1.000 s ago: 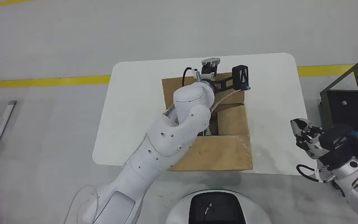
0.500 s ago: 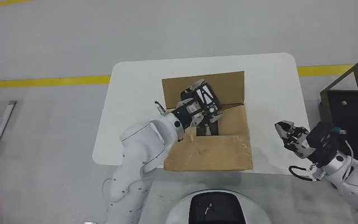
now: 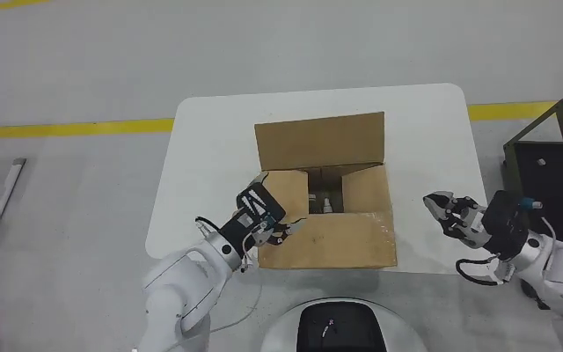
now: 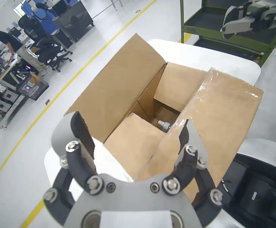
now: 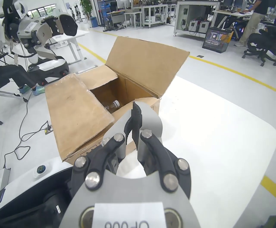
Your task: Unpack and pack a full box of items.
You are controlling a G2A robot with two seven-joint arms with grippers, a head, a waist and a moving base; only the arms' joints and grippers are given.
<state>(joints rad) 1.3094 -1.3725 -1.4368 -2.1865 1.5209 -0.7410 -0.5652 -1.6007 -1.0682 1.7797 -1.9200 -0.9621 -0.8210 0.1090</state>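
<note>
Looking down from above, the cardboard box [image 3: 321,141] sits in the middle of the white desk [image 3: 211,167] with its top open, the far flap laid back and the near flap folded out toward the robot. The left gripper [image 3: 271,216] hangs at the box's near left corner, just beside the left side flap. The right gripper [image 3: 433,202] is well apart from it, over the right part of the desk near that edge, pointing toward the box. A yellow floor line [image 3: 88,128] runs behind the desk. From the left wrist, the left gripper [image 4: 132,129] has its fingers [image 4: 79,127] spread wide with nothing pinched between them, and it is aimed at the box [image 4: 120,86] from its corner. Down in the opening lies a bottle [image 4: 162,124], its white cap showing between the inner flaps. The near flap carries a strip of clear tape along its edge. Farther off, the right gripper [image 4: 243,15] shows in front of a green shelf rack [image 4: 194,21]. From the right wrist, the right gripper [image 5: 134,108] has its fingers pressed together on nothing and faces the box [image 5: 146,58] from the side, above bare desk [image 5: 215,140]. The same bottle [image 5: 115,103] lies in the bottom of the box, white cap clear of the near wall.
</note>
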